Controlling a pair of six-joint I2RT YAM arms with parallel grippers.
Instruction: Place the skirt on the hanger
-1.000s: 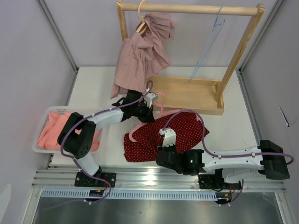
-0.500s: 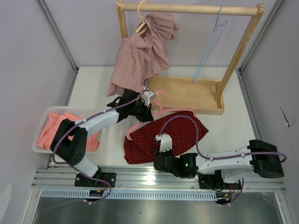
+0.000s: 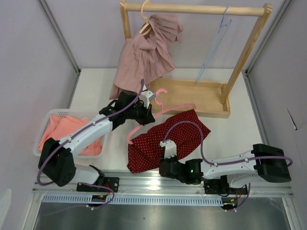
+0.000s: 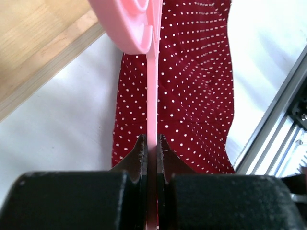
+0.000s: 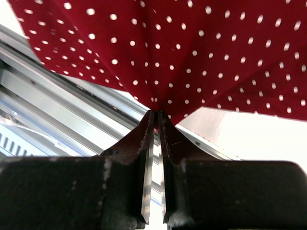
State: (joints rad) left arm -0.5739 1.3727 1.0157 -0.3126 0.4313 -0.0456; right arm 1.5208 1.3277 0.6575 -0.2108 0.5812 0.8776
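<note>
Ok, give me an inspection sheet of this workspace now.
Surface: white table, skirt held up over it.
Job's things: red dotted skirt, near edge pinched; pink hanger, off the rack, over the skirt's edge.
Clutter: pink dress hung on the wooden rack; blue hanger on the same bar; basket of coral cloth at left.
Grippers: left gripper shut on the pink hanger; right gripper shut on the skirt's edge.
Cables: purple cable loops over the skirt.
Surroundings: grey walls, metal rail at the near edge.
</note>
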